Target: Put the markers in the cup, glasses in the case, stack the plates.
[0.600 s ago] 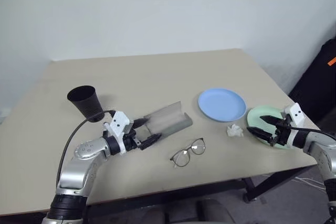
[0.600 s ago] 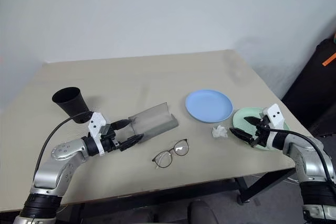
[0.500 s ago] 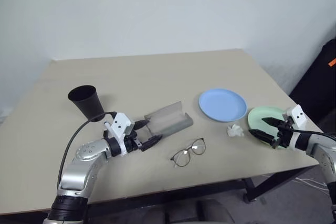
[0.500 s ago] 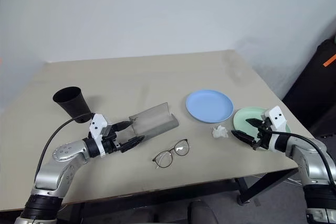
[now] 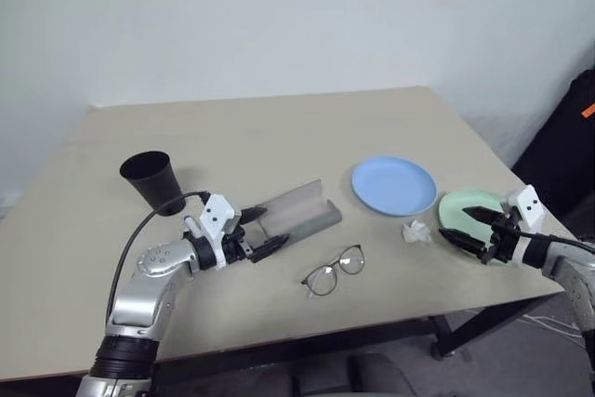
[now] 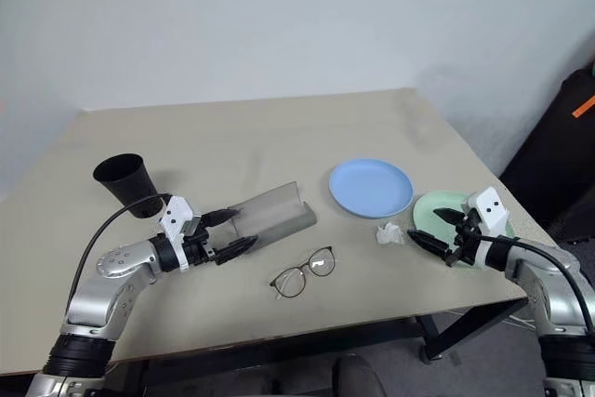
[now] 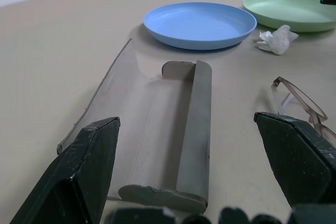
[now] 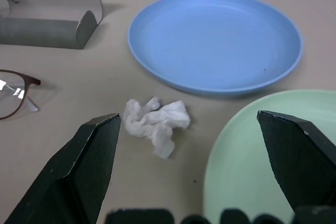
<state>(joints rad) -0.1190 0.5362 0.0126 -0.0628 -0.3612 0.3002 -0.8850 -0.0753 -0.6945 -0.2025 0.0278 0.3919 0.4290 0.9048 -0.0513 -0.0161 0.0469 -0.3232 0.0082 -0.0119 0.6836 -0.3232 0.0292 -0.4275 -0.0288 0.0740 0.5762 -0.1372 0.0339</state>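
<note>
Two jobs look undone: glasses (image 5: 333, 270) lie on the table just beside the open case (image 5: 296, 211), blue plate (image 5: 393, 184) and green plate (image 5: 474, 213) sit unstacked side by side; left gripper (image 5: 262, 231) and right gripper (image 5: 462, 224) both wide, empty; markers unseen, maybe in the cup (image 5: 152, 182).

No legible text, label, brand, number or sign appears on any item in view: none on the cup (image 5: 151, 180), the case (image 5: 299, 212), either plate, the glasses (image 5: 334, 270) or the bench (image 5: 279, 137).
</note>
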